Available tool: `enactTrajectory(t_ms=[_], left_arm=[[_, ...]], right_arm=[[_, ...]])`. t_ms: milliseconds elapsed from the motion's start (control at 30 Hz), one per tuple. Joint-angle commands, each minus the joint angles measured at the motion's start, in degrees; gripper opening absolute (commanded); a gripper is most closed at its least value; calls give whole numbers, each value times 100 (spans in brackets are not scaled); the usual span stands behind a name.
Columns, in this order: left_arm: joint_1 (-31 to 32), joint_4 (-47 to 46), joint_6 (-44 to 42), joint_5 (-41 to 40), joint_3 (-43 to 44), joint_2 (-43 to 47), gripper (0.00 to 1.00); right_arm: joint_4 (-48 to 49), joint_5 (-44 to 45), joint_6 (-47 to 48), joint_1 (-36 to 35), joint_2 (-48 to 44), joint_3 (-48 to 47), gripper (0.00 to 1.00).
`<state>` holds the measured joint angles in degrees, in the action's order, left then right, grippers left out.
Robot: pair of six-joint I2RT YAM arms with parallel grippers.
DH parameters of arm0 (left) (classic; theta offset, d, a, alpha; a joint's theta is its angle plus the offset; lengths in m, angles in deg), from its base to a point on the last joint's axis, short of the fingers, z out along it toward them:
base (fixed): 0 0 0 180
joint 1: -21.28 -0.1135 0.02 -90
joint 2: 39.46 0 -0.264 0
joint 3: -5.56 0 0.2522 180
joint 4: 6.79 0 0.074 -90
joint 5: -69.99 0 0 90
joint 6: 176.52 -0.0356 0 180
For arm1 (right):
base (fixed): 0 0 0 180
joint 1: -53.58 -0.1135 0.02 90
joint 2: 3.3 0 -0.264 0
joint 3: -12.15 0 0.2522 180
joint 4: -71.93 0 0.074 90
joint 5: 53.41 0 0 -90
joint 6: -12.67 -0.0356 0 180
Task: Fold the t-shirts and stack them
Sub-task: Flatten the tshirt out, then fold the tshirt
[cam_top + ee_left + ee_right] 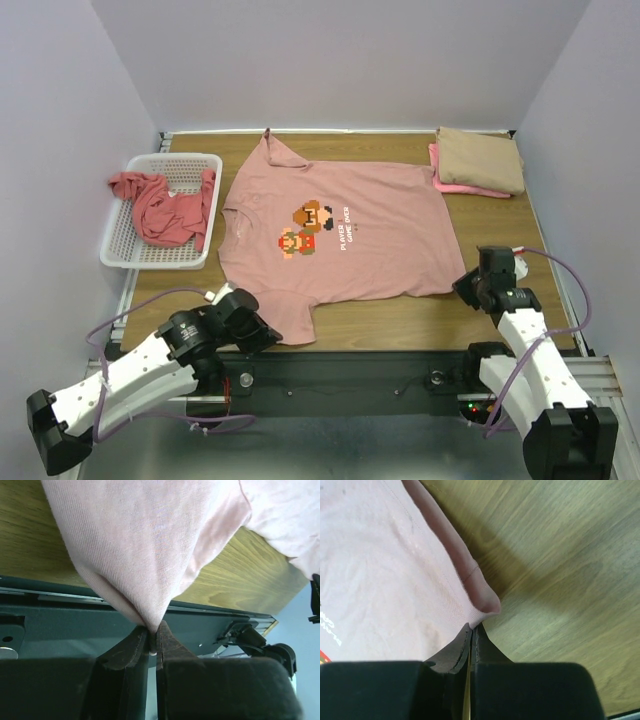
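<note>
Holding the dusty-pink tee point(340, 230), spread flat mid-table, by its near edge. My left gripper point(247, 322) and right gripper point(470, 285) should lift level and carry it far together. Left wrist: clamped on bunched cloth. Right wrist: nipping the hem corner, and the bite depth is hidden.

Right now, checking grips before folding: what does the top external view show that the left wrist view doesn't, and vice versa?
Only the top external view: the whole dusty-pink t-shirt spread flat with its pixel graphic, a coral-red shirt in the white basket, a tan shirt folded atop a bright pink shirt, and the right gripper at the hem corner. Only the left wrist view: the left gripper shut on a pinched point of cloth, drawn past the edge of the table. Both: the dusty-pink t-shirt on that table.
</note>
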<state>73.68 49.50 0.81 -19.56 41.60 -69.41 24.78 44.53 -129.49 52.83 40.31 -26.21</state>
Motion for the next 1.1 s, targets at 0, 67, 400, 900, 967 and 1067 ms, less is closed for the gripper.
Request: enactTrajectory(t_ms=[0,67,400,900,967,1067], left_arm=[[-2,143,-49,-290,434,-27,0],[-2,55,-198,-510,705,-439,0],[-1318,-841,-1928,-828,2244,-2628,0],[-3024,-1246,-3687,-300,4442,-5275,0],[-3104,-1238,-3758,-343,4556,-5388,0],[-3227,-1246,-3934,-405,4802,-5626,0]], right_arm=[[-238,84,-67,14,41,-308,0],[-221,93,30,23,217,-475,0],[16,41,505,14,1227,-1248,0],[350,383,1041,23,3389,-3076,0],[385,366,1076,14,3548,-3208,0],[491,322,1138,14,3777,-3428,0]])
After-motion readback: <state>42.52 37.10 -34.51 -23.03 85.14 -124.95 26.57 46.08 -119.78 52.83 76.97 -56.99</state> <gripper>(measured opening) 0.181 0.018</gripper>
